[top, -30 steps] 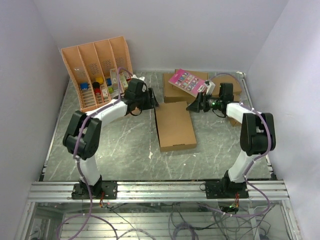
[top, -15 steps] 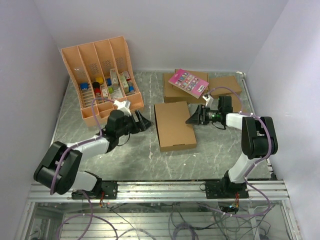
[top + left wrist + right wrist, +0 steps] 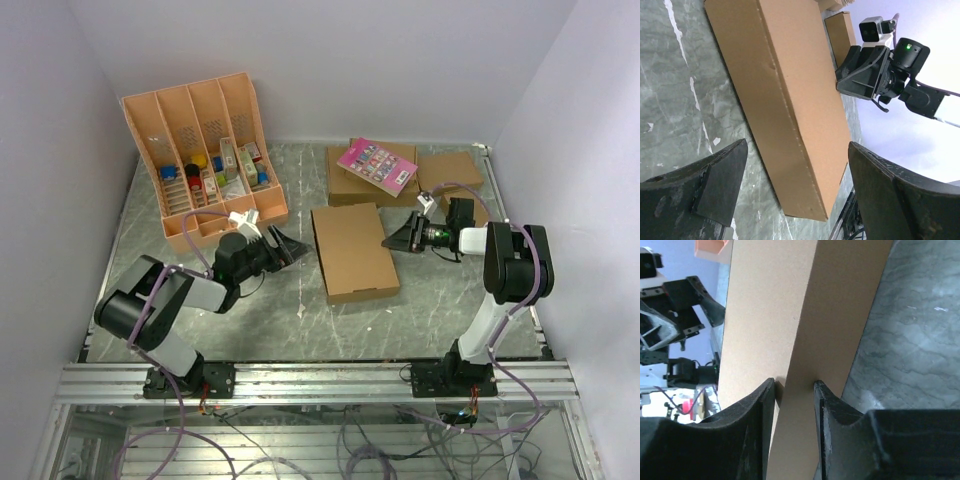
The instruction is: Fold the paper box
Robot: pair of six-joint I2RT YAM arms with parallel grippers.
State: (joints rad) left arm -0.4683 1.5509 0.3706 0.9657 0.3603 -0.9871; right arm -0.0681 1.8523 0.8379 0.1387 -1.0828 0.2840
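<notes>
The paper box (image 3: 350, 250) lies flat in the middle of the table as a closed brown cardboard rectangle. My left gripper (image 3: 298, 243) sits low just off its left edge, open, with nothing between the fingers. In the left wrist view the box (image 3: 790, 75) stretches away beyond that gripper (image 3: 797, 145), clear of both fingers. My right gripper (image 3: 390, 243) is at the box's right edge. In the right wrist view its jaws (image 3: 794, 384) stand narrow over the box's (image 3: 765, 305) side wall, one finger on the top face and one against the side.
An orange compartment tray (image 3: 240, 95) with small items leans at the back left. A pink card (image 3: 377, 165) rests on another cardboard box (image 3: 345, 188) at the back. A smaller cardboard piece (image 3: 450, 170) lies at the back right, behind the right arm.
The left arm dropped and pulled back toward the near left, and its gripper opened wide. The right gripper came down to the box's right edge and its jaws narrowed onto it.
</notes>
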